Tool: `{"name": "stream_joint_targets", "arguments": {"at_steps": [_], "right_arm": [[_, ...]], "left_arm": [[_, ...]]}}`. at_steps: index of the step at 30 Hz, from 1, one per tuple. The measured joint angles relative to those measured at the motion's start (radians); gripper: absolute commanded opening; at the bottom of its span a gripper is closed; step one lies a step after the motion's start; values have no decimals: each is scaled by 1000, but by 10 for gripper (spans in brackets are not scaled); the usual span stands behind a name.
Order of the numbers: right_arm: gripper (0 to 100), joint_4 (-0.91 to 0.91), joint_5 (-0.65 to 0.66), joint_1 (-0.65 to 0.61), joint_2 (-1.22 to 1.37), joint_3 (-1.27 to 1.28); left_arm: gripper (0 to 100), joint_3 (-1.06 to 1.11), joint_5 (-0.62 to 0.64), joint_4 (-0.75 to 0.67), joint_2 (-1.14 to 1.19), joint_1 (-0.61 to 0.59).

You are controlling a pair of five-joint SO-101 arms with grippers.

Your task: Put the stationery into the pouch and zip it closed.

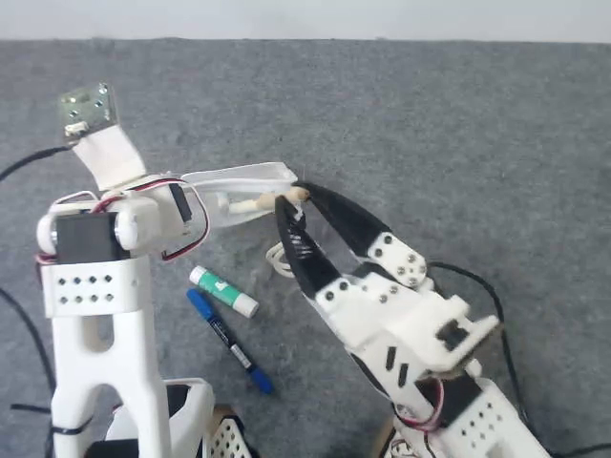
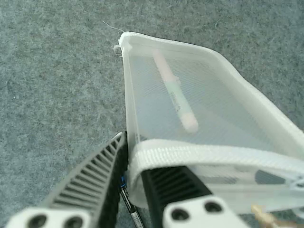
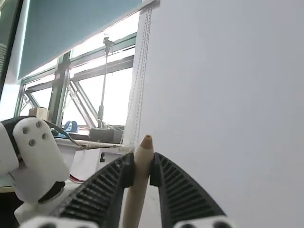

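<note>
A white mesh pouch (image 1: 239, 181) is held off the grey carpet, its mouth edge (image 2: 199, 154) pinched by my left gripper (image 2: 134, 173), which is shut on it. One pale pen (image 2: 175, 92) lies inside the pouch. My right gripper (image 1: 293, 198) is at the pouch's open end, shut on a beige pen (image 3: 141, 166) whose tip (image 1: 297, 195) is clear of the pouch. A glue stick (image 1: 221, 291) with a green body and a blue pen (image 1: 229, 342) lie on the carpet in front of the pouch.
A small white loop-shaped item (image 1: 279, 258) lies on the carpet beside the right gripper's fingers. The left arm's white base (image 1: 95, 324) stands near the glue stick. Open carpet (image 1: 458, 134) stretches to the back and right.
</note>
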Motion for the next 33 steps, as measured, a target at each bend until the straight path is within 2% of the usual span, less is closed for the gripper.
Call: {"name": "stream_joint_targets", "arguments": {"at_steps": [8,14,19,21,26,33], "right_arm": [[6,-46,43,-2,163,0],[6,-58,236,-31,272,18],[10,-58,319,-72,345,41],[27,-58,333,-77,359,48],[159,-58,338,-78,367,60],[116,-58,341,-78,364,80]], "left_arm": [[11,6,0,0,0,0],[11,6,0,0,0,0],[11,6,0,0,0,0],[11,6,0,0,0,0],[11,6,0,0,0,0],[11,6,0,0,0,0]]}}
